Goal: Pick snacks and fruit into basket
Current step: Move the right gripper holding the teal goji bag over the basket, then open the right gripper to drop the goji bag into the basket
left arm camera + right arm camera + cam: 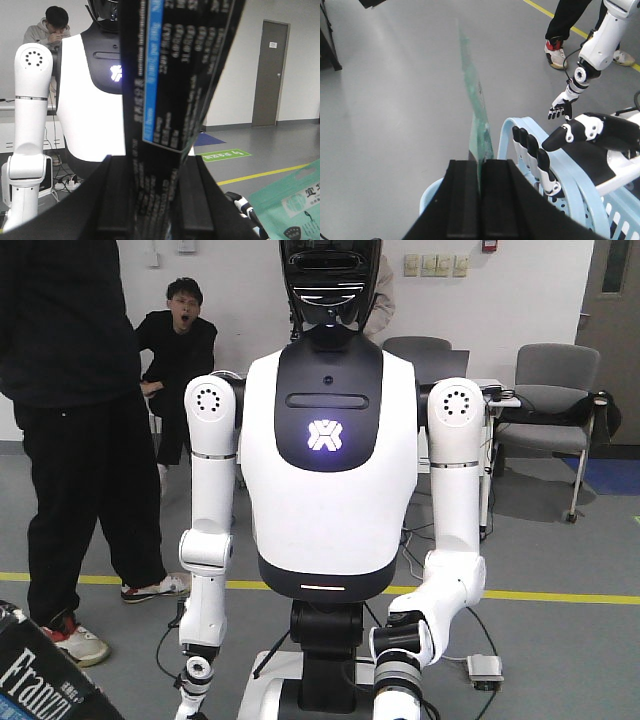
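My left gripper (pixel 152 162) is shut on the black "Franzz" snack packet (pixel 175 75), which stands up between the jaws and fills the middle of the left wrist view. A corner of the same packet (pixel 40 680) shows at the bottom left of the front view. My right gripper (pixel 481 162) is shut on the mint-green snack pouch (pixel 481 125), seen edge-on and upright. That pouch (pixel 295 205) also shows at the lower right of the left wrist view. The light-blue basket (pixel 431 194) lies just beyond and below the right jaws. The fruit is out of view.
A white humanoid robot (pixel 330 440) stands facing me. Its black-fingered hand (pixel 535 155) grips the basket's rim, and its other hand (pixel 560 105) hangs open above the grey floor. One person stands at the left (pixel 70 390), another sits behind (pixel 180 340). Chairs (pixel 550 390) line the back wall.
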You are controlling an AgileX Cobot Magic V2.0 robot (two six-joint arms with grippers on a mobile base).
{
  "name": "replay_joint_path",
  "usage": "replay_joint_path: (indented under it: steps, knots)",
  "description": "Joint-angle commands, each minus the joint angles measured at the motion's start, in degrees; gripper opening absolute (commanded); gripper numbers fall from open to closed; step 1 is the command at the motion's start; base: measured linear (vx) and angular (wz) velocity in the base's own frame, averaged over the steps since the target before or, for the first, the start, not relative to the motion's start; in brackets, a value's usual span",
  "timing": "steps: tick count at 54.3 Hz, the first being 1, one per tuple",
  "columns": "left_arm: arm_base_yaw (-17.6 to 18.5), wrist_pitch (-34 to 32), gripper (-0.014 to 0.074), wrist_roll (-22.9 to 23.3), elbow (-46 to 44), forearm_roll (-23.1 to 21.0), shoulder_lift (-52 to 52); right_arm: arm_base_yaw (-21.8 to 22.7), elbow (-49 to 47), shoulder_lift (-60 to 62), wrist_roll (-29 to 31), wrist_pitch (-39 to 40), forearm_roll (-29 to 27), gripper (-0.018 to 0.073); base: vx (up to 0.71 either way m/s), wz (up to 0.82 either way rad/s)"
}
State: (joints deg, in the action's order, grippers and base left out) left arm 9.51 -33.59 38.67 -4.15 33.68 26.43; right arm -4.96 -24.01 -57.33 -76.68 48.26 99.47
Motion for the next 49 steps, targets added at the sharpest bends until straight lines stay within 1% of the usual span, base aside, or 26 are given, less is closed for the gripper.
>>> replay_joint_path:
  steps: [1, 9, 26, 36, 41, 49]
  knots:
    - [0.31, -4.90, 0.0000, -0.03, -1.56, -2.31, 0.23, 0.14, -1.92, -0.91, 5.95, 2.16, -6.42, -0.0008, 0.00, 0.00]
    - [0.31, -4.90, 0.0000, -0.68, -1.56, -2.31, 0.23, 0.14, -1.92, -3.18, 10.53, 2.45, -7.83, -0.0008, 0.00, 0.00]
    - [0.31, -4.90, 0.0000, -0.68, -1.56, -2.31, 0.23, 0.14, -1.92, -8.60, 17.94, 4.70, -9.09, -0.0008, 0.00, 0.00]
    - [0.31, -4.90, 0.0000, -0.68, -1.56, -2.31, 0.23, 0.14, -1.92, -12.25, 21.96, 7.92, -12.57, -0.0008, 0.00, 0.00]
    - [0.31, -4.90, 0.0000, -0.68, -1.56, -2.31, 0.23, 0.14, -1.92, -13.64, 22.76, 7.93, -14.75, -0.0008, 0.00, 0.00]
    - [0.31, -4.90, 0.0000, -0.68, -1.56, -2.31, 0.23, 0.14, -1.92, -14.68, 22.97, 7.54, -15.48, -0.0004, 0.00, 0.00]
